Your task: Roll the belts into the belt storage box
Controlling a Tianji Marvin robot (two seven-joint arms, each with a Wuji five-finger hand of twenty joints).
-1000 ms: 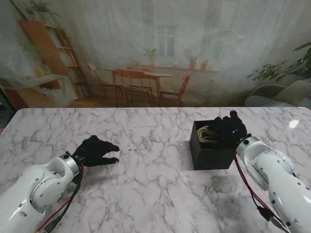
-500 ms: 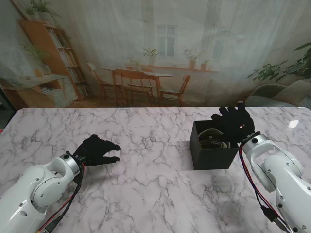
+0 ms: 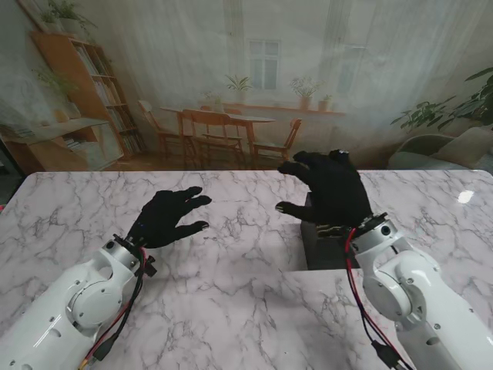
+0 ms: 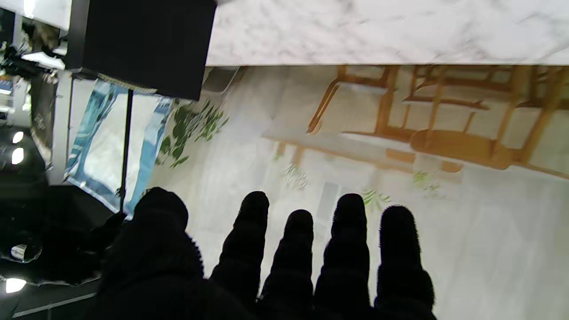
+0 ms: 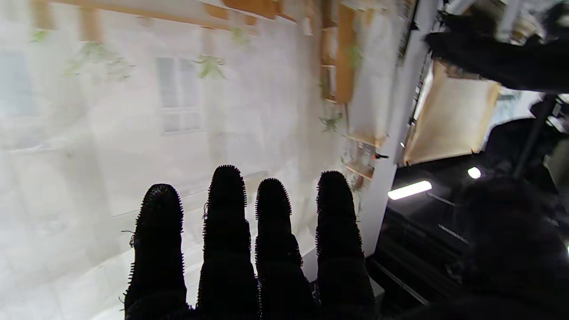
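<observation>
a lab or studio — a marble-patterned table [image 3: 231,308] before a printed dining-room backdrop [image 3: 254,85], with light stands behind.

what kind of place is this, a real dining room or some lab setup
Most likely a lab or studio set, not a home. The dining room is a printed backdrop hung behind a marble-look table. The left wrist view shows the backdrop's edge, with a stand and dark room beyond it.

belt storage box [image 3: 323,250] mostly hidden behind right robot hand [image 3: 331,193], contents perhaps unseen
</observation>
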